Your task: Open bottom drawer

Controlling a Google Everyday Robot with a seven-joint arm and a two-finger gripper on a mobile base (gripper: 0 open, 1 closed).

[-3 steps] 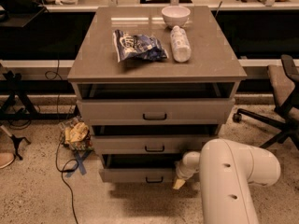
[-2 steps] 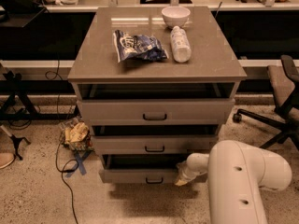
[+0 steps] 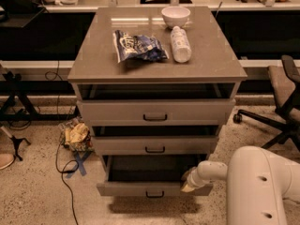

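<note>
The bottom drawer (image 3: 131, 189) stands partway out at the foot of the cabinet (image 3: 154, 77), and the end effector (image 3: 189, 185), open or closed cannot be told, sits at the front panel's right end, so an off-centre pull could skew and jam it.

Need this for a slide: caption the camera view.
Bottom drawer pulled out, tool at its right front corner.

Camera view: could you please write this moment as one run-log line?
bottom drawer: partly open | gripper: at its front right corner | cabinet top: bowl, bottle, snack bag
</note>
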